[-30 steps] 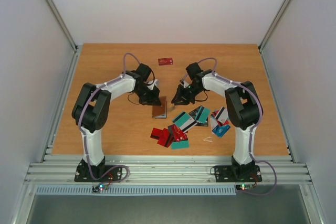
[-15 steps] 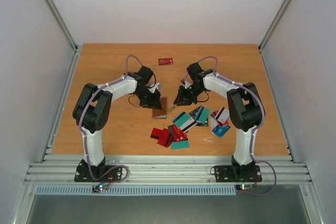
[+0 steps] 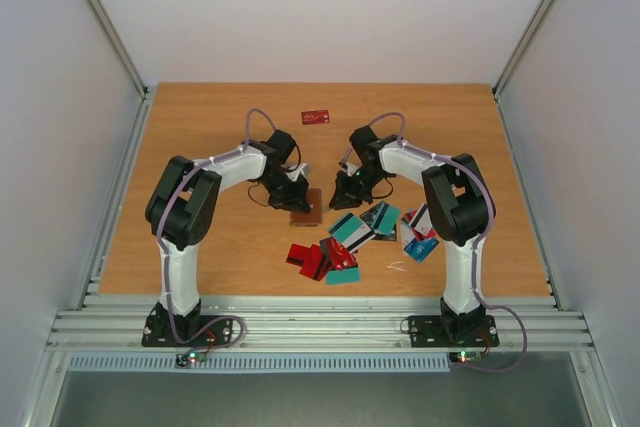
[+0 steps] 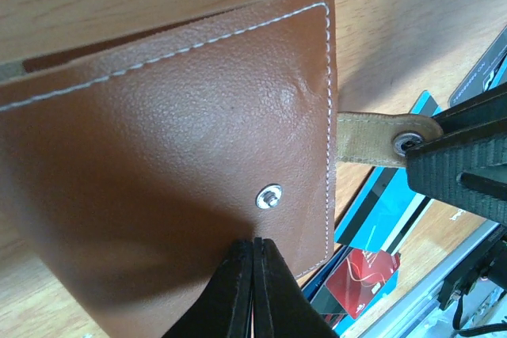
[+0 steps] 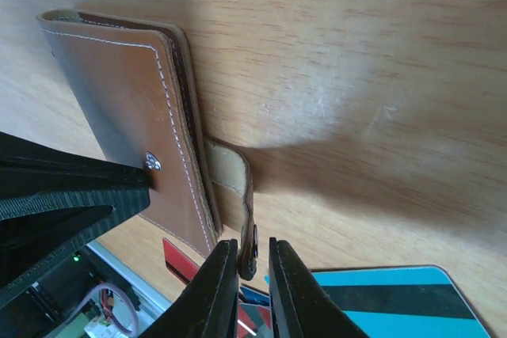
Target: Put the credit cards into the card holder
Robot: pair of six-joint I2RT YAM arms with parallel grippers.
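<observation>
A squarish brown leather card holder [image 3: 305, 207] lies mid-frame in the overhead view on the wooden bench [image 3: 200, 127]. The left pincer [image 4: 253, 247] is clenched, its tips at the holder's face just below the silver stud; whether they press on it is hard to tell. The right pincer [image 5: 252, 244] is closing on the holder's tan snap strap [image 4: 368, 127]. Thin plastic credit cards [image 3: 350, 232] in red, teal, blue and white are scattered just below and right of the holder.

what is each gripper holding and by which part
The left gripper is shut, its tips at the holder's face near the stud; the right gripper is closing on the tip of its strap.
</observation>
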